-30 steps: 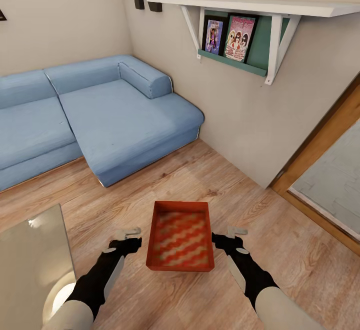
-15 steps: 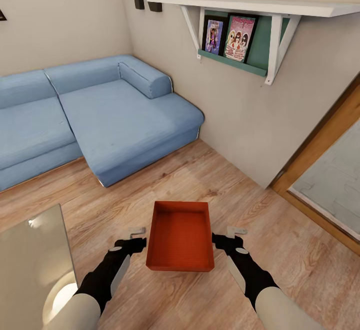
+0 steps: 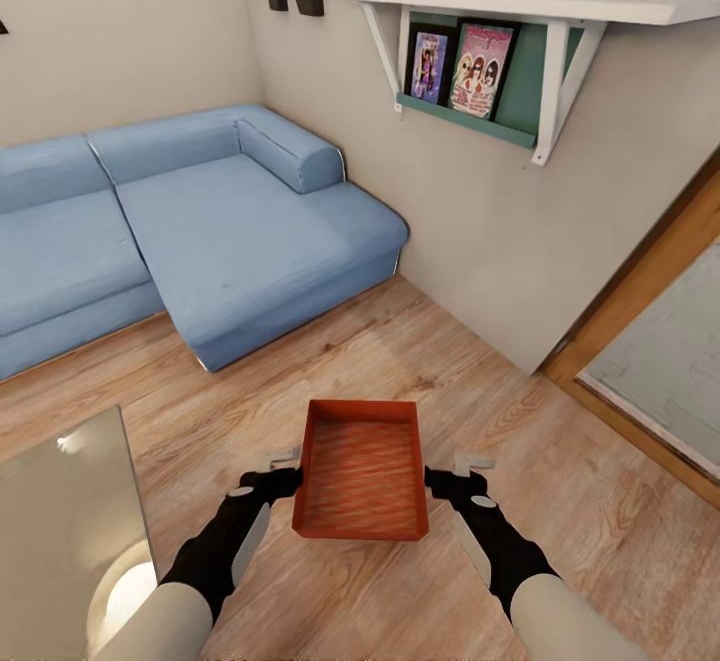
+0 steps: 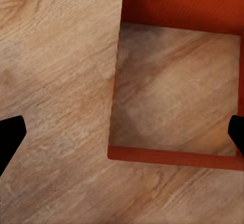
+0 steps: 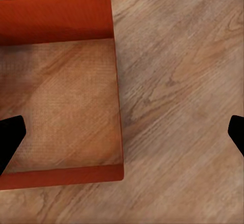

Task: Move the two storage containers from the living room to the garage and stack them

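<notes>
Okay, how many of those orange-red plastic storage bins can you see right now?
1: an orange-red lidless plastic bin on the light wood plank floor, between the left gripper and right gripper. The second may be out of view.

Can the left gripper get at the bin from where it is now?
Probably yes: the left gripper sits open right beside the bin, with bare wood floor around and nothing between them.
</notes>
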Available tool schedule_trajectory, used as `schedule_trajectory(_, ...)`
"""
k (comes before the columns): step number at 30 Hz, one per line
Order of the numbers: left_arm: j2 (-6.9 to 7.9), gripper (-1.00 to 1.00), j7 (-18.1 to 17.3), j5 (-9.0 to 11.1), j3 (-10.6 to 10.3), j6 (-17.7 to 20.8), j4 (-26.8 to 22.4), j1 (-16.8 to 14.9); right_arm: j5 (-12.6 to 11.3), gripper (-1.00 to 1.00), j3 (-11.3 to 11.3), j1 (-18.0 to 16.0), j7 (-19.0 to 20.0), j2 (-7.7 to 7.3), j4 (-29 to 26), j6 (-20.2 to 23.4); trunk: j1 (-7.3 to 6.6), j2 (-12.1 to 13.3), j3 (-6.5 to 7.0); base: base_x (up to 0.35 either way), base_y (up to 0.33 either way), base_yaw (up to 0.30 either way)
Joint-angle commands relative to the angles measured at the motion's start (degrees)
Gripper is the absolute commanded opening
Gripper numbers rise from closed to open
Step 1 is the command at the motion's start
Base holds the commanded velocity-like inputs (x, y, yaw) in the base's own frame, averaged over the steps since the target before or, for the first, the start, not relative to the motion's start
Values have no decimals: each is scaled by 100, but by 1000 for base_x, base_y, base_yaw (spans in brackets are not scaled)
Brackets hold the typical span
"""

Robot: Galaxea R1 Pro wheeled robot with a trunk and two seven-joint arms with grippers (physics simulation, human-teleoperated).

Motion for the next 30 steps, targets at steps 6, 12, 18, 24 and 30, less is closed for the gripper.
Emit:
schedule_trajectory(6,14,100,60,50,-16,21,-38,-1,-44,100,24,-1,-36,-8,-25,32,0,-2,-60,0,0,0)
schedule_trajectory(12,21,100,115,45,-9,21,-48,-1,-43,100,24,-1,-36,-9,-35,32,0,-2,-116,0,0,0)
schedule_trajectory(18,13,100,137,42,-18,17,-57,-1,-43,100,18,-1,-36,-9,-45,32,0,-2,-172,0,0,0)
schedule_trajectory(24,0,100,149,45,-26,12,-64,-1,-43,100,16,-1,-36,-9,-52,32,0,-2,-228,0,0,0)
schedule_trajectory(30,-3,100,152,45,-26,12,-236,-1,-43,100,15,-1,-47,-8,-60,25,0,-2,-256,0,0,0)
